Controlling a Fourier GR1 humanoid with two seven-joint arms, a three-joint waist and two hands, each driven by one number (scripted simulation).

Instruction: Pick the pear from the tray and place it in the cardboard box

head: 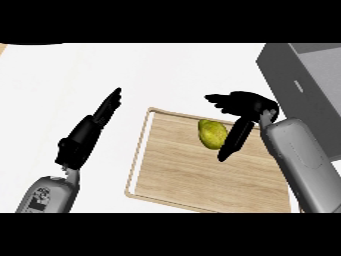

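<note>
From the head view, a wooden tray [202, 175] with a pale raised rim lies on the white table [69, 80], and the only thing in it is the pear [212, 133], yellow-green, resting on the board near the middle of the tray's far edge. The right hand [248, 111] hangs over the tray's far right corner, fingers spread toward the left above the pear and thumb pointing down just beside the fruit's right side; the hand is apart, not closed round the pear. The grey box [313, 95] stands at the table's right edge, beyond the right forearm; its inside shows nothing I can make out. The left hand [92, 127] rests left of the tray, fingers straight, holding nothing.
</note>
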